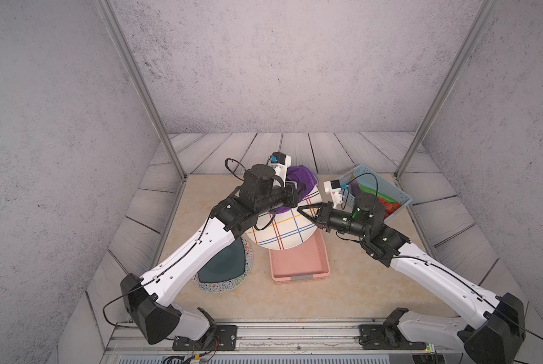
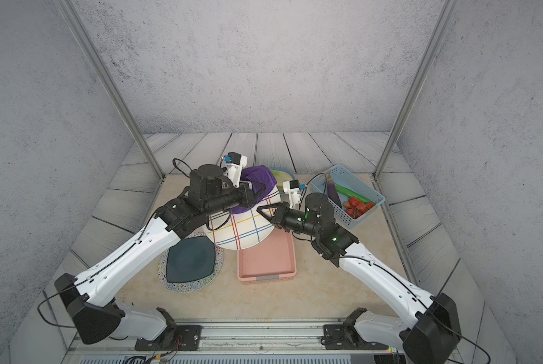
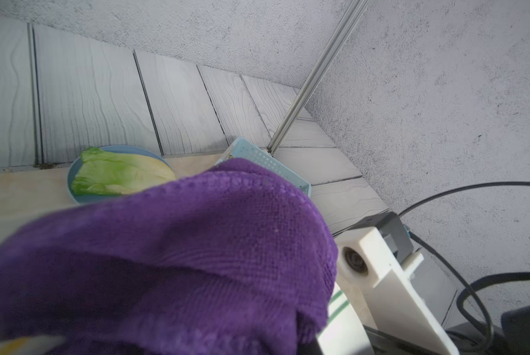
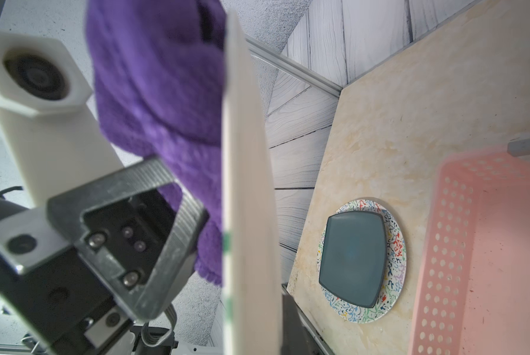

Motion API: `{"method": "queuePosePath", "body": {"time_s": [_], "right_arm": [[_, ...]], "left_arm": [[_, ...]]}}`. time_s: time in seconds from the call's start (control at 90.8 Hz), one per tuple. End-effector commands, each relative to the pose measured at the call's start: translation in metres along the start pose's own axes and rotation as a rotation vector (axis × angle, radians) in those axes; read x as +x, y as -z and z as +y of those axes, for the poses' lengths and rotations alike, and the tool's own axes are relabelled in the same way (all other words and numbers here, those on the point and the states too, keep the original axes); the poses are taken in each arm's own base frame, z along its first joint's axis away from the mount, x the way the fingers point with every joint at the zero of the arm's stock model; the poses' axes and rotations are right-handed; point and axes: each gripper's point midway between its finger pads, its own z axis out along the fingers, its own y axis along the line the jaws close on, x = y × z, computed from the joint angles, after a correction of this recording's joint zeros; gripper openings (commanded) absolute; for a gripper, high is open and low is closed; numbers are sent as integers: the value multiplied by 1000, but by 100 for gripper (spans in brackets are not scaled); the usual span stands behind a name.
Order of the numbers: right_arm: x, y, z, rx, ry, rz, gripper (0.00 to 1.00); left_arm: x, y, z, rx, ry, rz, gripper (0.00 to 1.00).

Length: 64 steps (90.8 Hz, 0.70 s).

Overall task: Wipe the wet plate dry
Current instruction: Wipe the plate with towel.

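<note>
In both top views a white plate (image 1: 282, 231) (image 2: 238, 231) with coloured crossing lines hangs tilted over the pink tray. My right gripper (image 1: 301, 210) (image 2: 260, 209) is shut on the plate's right rim. In the right wrist view the plate (image 4: 246, 184) shows edge-on, running into my right gripper (image 4: 251, 338). My left gripper (image 1: 300, 187) (image 2: 257, 189) is shut on a bunched purple cloth (image 1: 300, 175) (image 2: 260, 176), which lies against the plate's upper face. The cloth (image 3: 180, 261) hides the left jaws in the left wrist view. One left finger (image 4: 186, 203) shows beside the cloth (image 4: 159, 92) in the right wrist view.
A pink tray (image 1: 298, 271) lies under the plate. A dark square plate (image 1: 222, 268) sits on a patterned round plate at front left. A blue basket (image 1: 389, 189) of vegetables stands at back right. A blue dish with lettuce (image 3: 119, 175) sits at the back.
</note>
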Motion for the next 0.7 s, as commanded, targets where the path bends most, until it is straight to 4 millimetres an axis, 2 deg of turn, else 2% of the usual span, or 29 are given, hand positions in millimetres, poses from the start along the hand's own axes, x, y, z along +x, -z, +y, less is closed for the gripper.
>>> {"method": "queuePosePath", "body": {"time_s": [0.0,0.055,0.11,0.22,0.275,0.308,0.352,0.44,0.506,0.583,0.694], "right_arm": [[-10,49,132,-409,287,-107,0],[-11,52,128,-382,283,-124,0],[-12,52,123,-351,279,-134,0],[-15,49,123,-348,281,-139,0],[-18,48,125,-353,285,-144,0],[-20,47,126,-351,284,-148,0],[-24,49,127,-349,284,-166,0],[-35,56,122,-317,263,-210,0],[-45,63,115,-294,244,-245,0],[-54,67,104,-272,209,-285,0],[-64,67,100,-293,177,-317,0]], "left_arm": [[45,-8,95,-215,153,146,0],[34,4,113,-228,202,95,0],[30,9,111,-232,147,91,0],[69,-4,79,-162,49,235,0],[86,-6,73,-167,12,276,0],[90,-2,81,-198,44,281,0],[91,6,101,-233,117,260,0],[74,29,144,-281,272,148,0],[71,41,153,-314,266,133,0],[85,33,129,-197,224,202,0],[125,14,81,-81,117,332,0]]}}
